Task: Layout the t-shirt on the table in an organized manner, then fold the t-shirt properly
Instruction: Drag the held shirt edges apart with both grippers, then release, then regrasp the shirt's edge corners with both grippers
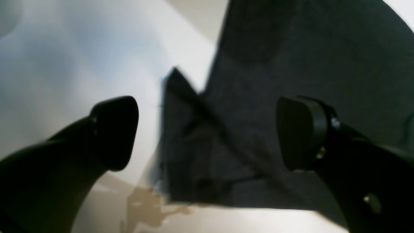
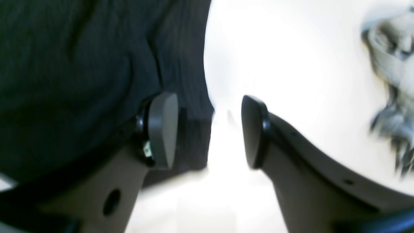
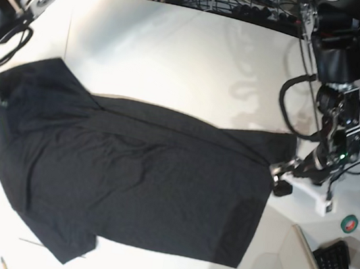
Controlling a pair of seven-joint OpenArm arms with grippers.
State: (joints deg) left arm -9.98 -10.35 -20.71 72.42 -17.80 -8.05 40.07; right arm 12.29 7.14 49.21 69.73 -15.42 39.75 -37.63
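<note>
Nearest your left wrist camera, the left claw (image 1: 207,132) stands wide, its two smooth black fingers apart with nothing between them; below lies a folded, pointed corner of the t-shirt (image 1: 291,64). Your right claw (image 2: 210,131) is parted too, gripping nothing, one finger over black cloth and the other over bare white tabletop (image 2: 291,58), the shirt's hemmed edge just beneath the gap.

Farther out, in the base view, the t-shirt (image 3: 134,181) lies spread nearly flat across the middle of the tabletop (image 3: 177,54), a sleeve reaching toward the left edge and its plain matte black side up; no print shows. Soft ripples and one turned-over flap remain near the right edge.

You appear to be finishing the laying-out, both corners let go. Next, likely smooth that flap, then take fresh corners for the first fold; the limp knit will sag and crease easily.
</note>
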